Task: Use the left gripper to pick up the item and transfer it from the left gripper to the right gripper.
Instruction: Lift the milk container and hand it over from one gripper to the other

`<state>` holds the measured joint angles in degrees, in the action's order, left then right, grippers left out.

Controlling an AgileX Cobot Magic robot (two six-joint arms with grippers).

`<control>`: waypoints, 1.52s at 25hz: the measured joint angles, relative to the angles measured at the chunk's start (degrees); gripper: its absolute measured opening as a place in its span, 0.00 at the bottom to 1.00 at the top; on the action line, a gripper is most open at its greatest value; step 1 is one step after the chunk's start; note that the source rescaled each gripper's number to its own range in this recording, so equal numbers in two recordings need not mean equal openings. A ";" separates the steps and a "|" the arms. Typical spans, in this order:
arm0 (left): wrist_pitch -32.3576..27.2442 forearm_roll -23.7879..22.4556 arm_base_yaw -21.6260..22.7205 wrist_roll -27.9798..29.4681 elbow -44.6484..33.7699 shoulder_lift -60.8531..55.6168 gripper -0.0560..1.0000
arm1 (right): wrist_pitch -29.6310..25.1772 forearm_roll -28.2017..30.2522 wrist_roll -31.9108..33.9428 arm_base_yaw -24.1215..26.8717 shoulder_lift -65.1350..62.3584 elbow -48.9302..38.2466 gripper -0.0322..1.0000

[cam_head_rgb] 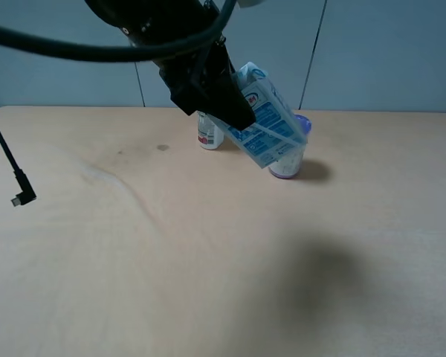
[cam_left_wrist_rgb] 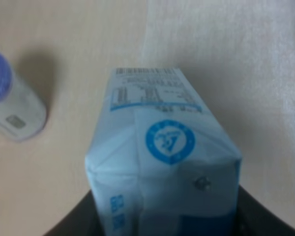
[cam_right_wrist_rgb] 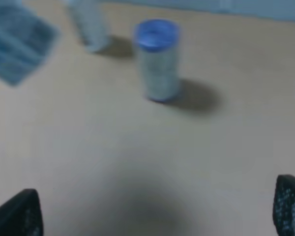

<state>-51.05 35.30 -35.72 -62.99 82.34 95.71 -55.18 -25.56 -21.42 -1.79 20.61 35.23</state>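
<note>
Above the far edge of the table, the left gripper clamps the item aloft. Its long axis slants down toward the right edge, and its free end hangs before the can. The right wrist view best shows the right gripper: fingers spread wide and empty, with the item off toward the left edge.

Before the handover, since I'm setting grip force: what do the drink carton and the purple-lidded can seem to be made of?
Drink carton: likely coated paperboard with a smooth, faint sheen; folded gable creases and printed blue panels show. Purple-lidded can: lid looks like matte plastic; the pale body could be metal or card, too blurred to tell.
</note>
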 joint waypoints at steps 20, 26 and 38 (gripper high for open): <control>-6.31 4.03 0.00 -20.50 0.00 0.00 0.05 | 17.96 -2.36 -19.66 -31.61 36.15 12.53 1.00; -6.31 4.03 0.00 -22.88 0.00 0.00 0.05 | 17.63 -10.21 -27.19 -31.61 41.12 13.20 1.00; -5.69 5.06 0.00 -23.19 0.00 0.00 0.05 | 18.01 -17.13 -34.00 -31.61 47.66 13.20 1.00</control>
<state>-56.74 40.36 -35.72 -86.18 82.34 95.71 -37.17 -42.69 -55.41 -33.40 68.27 48.43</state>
